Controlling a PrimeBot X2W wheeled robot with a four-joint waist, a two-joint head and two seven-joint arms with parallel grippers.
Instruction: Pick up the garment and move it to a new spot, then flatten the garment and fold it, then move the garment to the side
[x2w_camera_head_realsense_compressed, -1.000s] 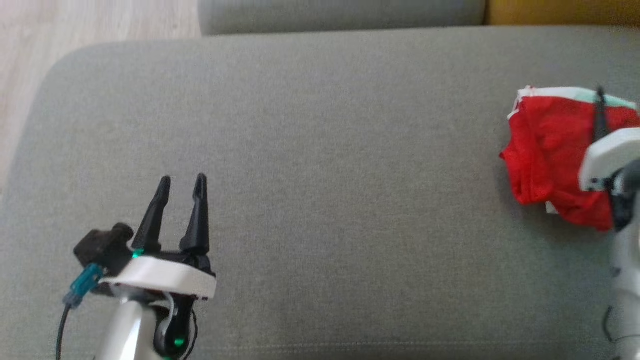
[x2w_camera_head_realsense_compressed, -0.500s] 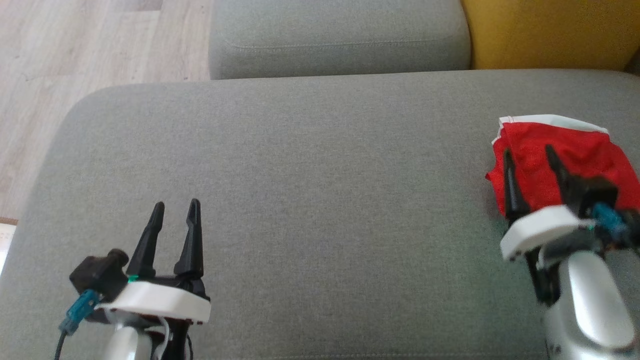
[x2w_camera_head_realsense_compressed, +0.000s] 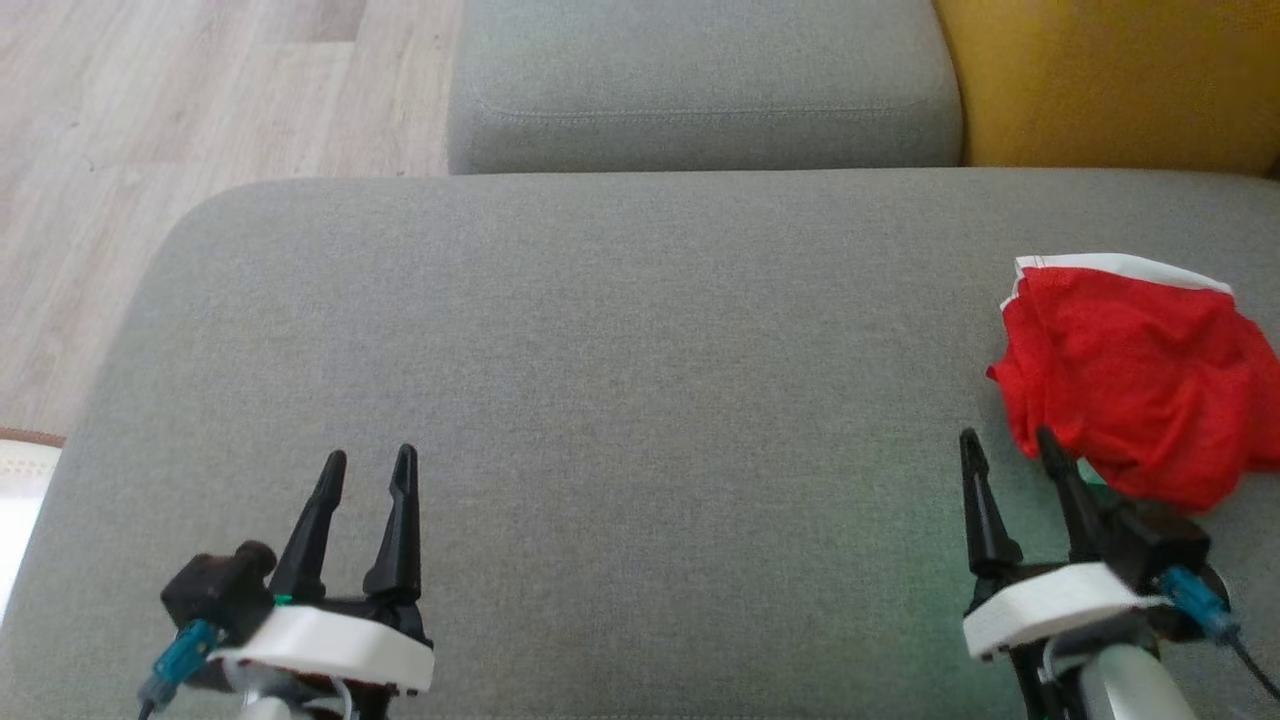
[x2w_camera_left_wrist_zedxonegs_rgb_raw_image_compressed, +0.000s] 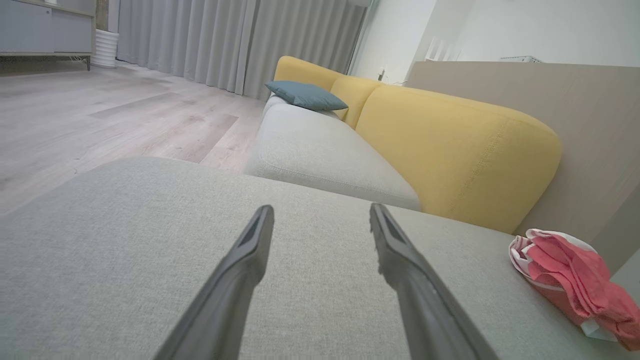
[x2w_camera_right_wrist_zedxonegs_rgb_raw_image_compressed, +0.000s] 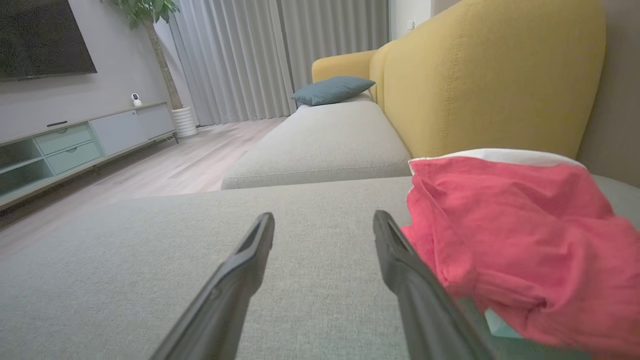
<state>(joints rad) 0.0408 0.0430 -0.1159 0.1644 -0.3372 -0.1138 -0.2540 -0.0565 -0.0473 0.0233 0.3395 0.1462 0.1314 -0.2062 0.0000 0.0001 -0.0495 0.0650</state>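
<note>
Red garment (x2w_camera_head_realsense_compressed: 1130, 380) in the head view: compact bundle at the right end of the grey seat (x2w_camera_head_realsense_compressed: 640, 400), white band toward the yellow backrest (x2w_camera_head_realsense_compressed: 1100, 80), long axis roughly left-right. Left gripper (x2w_camera_head_realsense_compressed: 370, 453) and right gripper (x2w_camera_head_realsense_compressed: 1006, 435) empty, jaws wide; right one just beside the garment. Left wrist view: garment (x2w_camera_left_wrist_zedxonegs_rgb_raw_image_compressed: 565, 270) well off right. Right wrist view: garment (x2w_camera_right_wrist_zedxonegs_rgb_raw_image_compressed: 510, 235) close against the right gripper (x2w_camera_right_wrist_zedxonegs_rgb_raw_image_compressed: 324, 215), contact unclear. Likely parked aside, arms clear.

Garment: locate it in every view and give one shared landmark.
Head view: garment at the right edge, mid-height, on the grey cushion.
Left wrist view: garment in the lower right corner.
Right wrist view: garment across the right half, middle to bottom.
Shared landmark: the yellow backrest behind it.
</note>
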